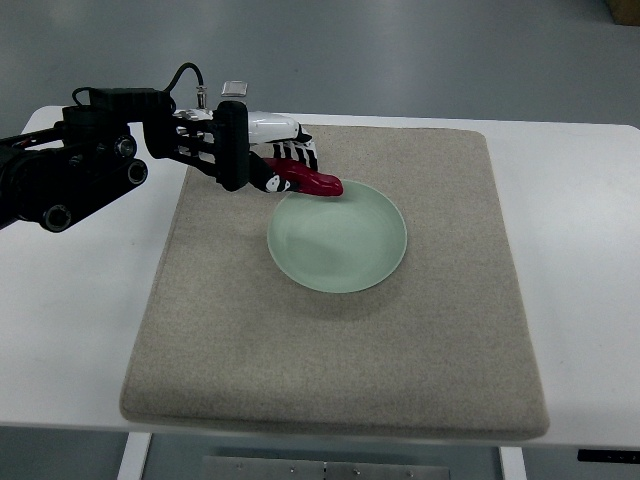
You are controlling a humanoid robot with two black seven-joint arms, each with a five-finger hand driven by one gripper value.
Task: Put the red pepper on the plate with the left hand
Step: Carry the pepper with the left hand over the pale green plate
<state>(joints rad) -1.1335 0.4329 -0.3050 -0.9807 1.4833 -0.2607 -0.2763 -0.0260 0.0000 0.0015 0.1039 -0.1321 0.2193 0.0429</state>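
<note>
The red pepper (308,181) is held in the left hand (275,160). The fingers (292,152) are curled around the thick end of the pepper, so that end is hidden under them. The pointed end sticks out past the fingertips. It reaches just over the near rim of the pale green plate (345,262). The rest of the pepper is not over the plate yet. It cannot be told if the tip touches the rim.

The plate is set on a grey mat (440,340), and the mat is laid on a white table (80,330). The right hand is not seen at all.

The pepper looks small and light. Its skin looks smooth and shiny, so it may be slippery. It could slide out if it is held too loosely. It is probably a bit soft, so it should not be squeezed hard. The best place for it to be held is the thick part, and that is where the fingers are closed now.

The job looks nearly done. The pepper should be carried further past the fingertips, over the middle of the plate, and let go low down. If it is dropped at the rim, it may roll off onto the mat.
</note>
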